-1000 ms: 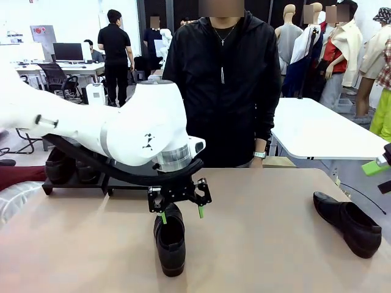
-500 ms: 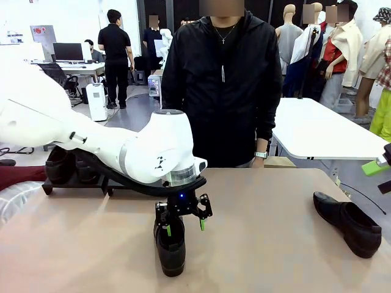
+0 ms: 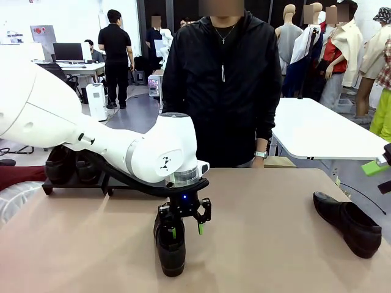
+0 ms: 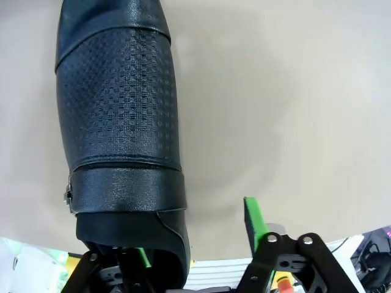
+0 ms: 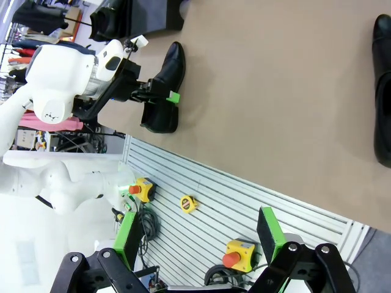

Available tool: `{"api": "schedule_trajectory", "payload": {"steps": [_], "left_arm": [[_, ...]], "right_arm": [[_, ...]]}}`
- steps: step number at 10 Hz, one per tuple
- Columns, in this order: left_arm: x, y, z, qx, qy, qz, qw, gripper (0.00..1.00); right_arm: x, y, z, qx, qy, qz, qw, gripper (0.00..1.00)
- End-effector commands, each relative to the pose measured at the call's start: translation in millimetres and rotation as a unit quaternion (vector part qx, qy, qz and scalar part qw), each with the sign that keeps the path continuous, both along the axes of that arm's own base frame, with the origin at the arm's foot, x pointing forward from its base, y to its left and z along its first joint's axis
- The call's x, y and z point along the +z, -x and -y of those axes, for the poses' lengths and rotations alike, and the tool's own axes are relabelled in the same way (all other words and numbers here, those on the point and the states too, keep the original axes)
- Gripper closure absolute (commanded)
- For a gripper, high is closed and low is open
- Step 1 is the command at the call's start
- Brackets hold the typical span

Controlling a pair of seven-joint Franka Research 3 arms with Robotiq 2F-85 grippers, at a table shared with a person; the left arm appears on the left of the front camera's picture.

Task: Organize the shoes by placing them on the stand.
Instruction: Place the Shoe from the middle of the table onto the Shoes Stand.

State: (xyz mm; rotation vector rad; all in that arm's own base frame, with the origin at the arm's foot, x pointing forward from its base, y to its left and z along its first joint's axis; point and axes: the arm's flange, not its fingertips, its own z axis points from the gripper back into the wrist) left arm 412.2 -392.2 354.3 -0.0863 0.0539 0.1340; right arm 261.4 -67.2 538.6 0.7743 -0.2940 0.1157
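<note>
Shoe (image 3: 171,247) ctr table (image 3: 263,244); 2nd shoe (image 3: 348,223) right; stand (image 3: 67,184) back-left.

Mid-table, left end effector (image 3: 186,231) low at heel of black shoe (image 3: 171,255); second shoe (image 3: 348,223) far right

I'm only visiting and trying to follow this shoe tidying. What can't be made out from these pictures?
- The stand: front view, the left arm covers most of it, so the number of shoes on it is unclear.
- Inner finger of the left gripper: left wrist view, it sits inside the middle shoe, so any contact is hidden.
- Shoe at right: right wrist view, cut off by the picture's edge.
</note>
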Motion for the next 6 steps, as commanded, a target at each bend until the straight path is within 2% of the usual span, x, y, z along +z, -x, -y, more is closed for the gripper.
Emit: {"api": "schedule_trajectory", "payload": {"steps": [1, 6], "left_arm": [[1.1, -3.3, 4.3, 0.013, -0.021, 0.003, 1.000, 1.00], [3.3, -0.3, 3.4, 0.018, -0.029, -0.007, 0.999, 1.00]], "right_arm": [[1.8, 0.5, 3.8, 0.008, 0.007, 0.002, 1.000, 0.00], [1.8, 0.5, 3.8, 0.008, 0.007, 0.002, 1.000, 0.00]]}}
